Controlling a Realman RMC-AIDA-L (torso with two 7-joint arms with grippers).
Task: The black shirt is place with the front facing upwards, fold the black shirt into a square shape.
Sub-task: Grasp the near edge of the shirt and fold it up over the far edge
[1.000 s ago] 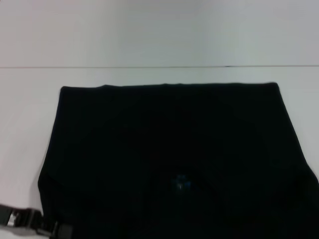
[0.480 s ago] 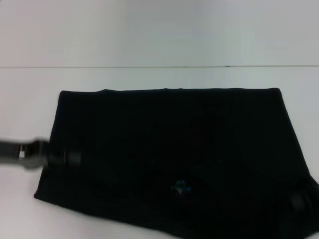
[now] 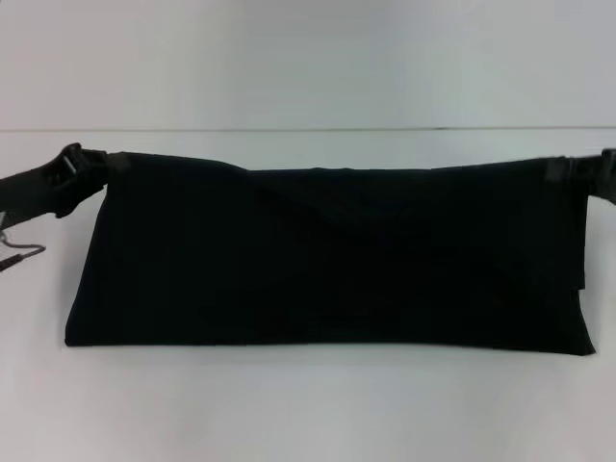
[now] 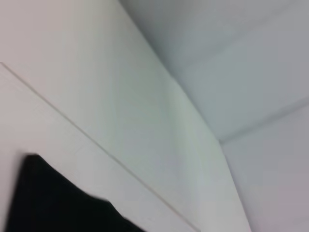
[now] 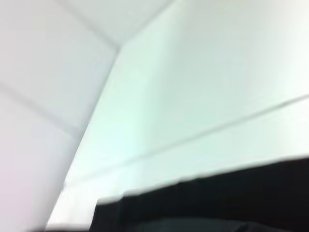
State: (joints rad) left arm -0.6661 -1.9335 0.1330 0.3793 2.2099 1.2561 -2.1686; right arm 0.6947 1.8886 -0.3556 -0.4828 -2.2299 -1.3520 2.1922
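Cloth lay doubled on the white table: the black shirt formed a long band, its near fold line straight and its far edge stretched between the two end effectors. The left end effector sat at the far left corner and the right end effector at the far right corner, each apparently pinching that corner, though the fingers themselves were hard to make out. The fabric looked light, limp and unlikely to slip much on itself, sagging slightly between the grips. Corners seemed the soundest holds; a mid-edge grip would probably let the layers bunch.
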